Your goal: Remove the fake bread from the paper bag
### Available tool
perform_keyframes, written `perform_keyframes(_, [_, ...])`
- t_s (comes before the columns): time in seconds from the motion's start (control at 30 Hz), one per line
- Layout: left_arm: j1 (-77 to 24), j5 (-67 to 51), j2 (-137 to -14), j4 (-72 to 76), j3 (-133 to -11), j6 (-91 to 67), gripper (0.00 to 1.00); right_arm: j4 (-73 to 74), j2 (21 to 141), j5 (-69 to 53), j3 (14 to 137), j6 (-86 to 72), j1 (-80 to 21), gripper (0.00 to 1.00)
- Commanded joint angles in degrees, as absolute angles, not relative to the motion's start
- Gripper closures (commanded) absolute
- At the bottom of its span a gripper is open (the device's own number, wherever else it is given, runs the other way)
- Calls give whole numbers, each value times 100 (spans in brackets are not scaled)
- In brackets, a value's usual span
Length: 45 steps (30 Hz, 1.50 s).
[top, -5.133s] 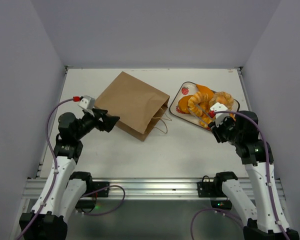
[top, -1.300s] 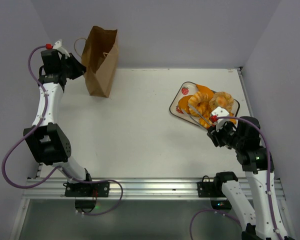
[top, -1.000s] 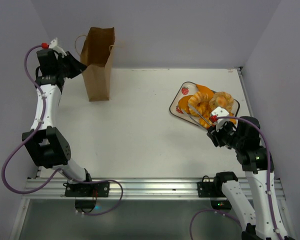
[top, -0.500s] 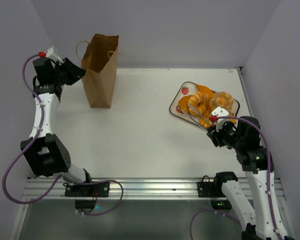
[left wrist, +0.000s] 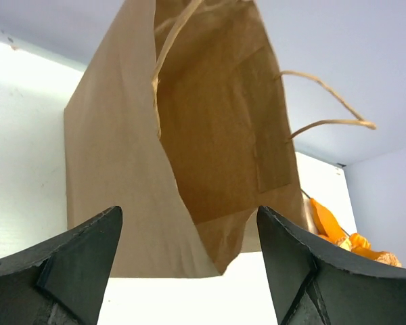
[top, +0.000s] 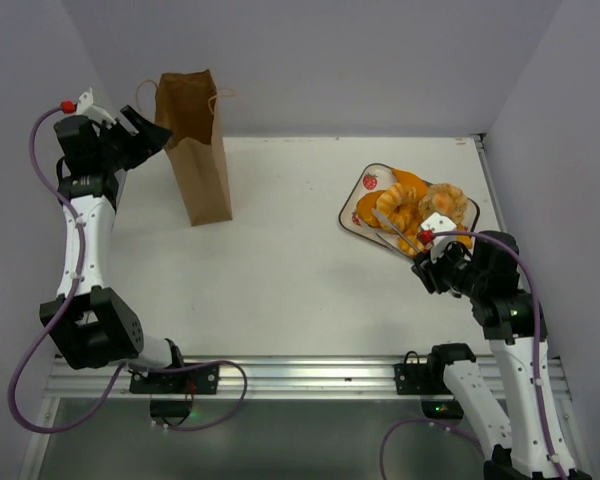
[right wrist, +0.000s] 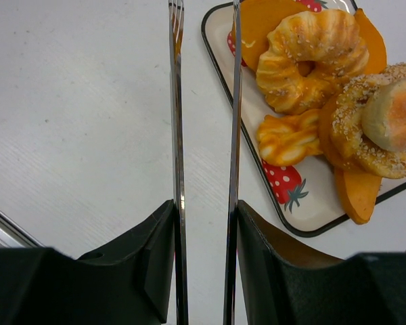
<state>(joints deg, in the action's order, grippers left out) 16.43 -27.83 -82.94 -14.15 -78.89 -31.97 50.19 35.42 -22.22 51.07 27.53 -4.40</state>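
Left gripper [left wrist: 189,267] jaws have just spread wide, releasing the paper bag [left wrist: 210,135], which stands upright just ahead of them. Right gripper [right wrist: 203,227] clenches tongs [right wrist: 178,135]; fake bread [right wrist: 311,57] lies right of the tips, so extraction looks complete

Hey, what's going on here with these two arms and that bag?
The left gripper is open beside the upright bag at the far left of the table, not gripping it. Its camera looks into the bag's open mouth, and no bread shows inside. The right gripper holds metal tongs beside a tray piled with fake bread. The bread appears to be out of the bag already.
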Motion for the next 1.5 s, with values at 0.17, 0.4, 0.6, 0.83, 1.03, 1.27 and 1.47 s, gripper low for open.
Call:
perform_keyframes(0.17, [1679,-2532,-7963,-1213,-8218,-3129,15,5010,3858,-2574,5379,2865,-404,58])
perform_keyframes(0.4, [1547,-1706,-6954,-1538,-7999,-2427,14,5317,4603,-3005,5818,3216,-413,60])
perform_keyframes(0.6, [1372,-1871,-5038,-871,-6087,-2426,14,5195,5544,-3261,6353,3043,-859,60])
perform_keyframes(0.83, [1116,-1916,-3780,-1239,-4992,-2031,14,3789,6924,-1679,6442,2128,-2961,60])
perform_keyframes(1.03, [862,-1705,-3656,-1433,-4957,-1556,13,3025,8401,-968,6504,1872,-3717,58])
perform_keyframes(1.27, [774,-1881,-3463,-1187,-4413,-1433,13,2848,8903,-598,6311,2021,-3885,56])
perform_keyframes(1.47, [642,-1855,-3243,-1116,-4114,-1275,13,2997,9052,-299,5855,2390,-3867,55])
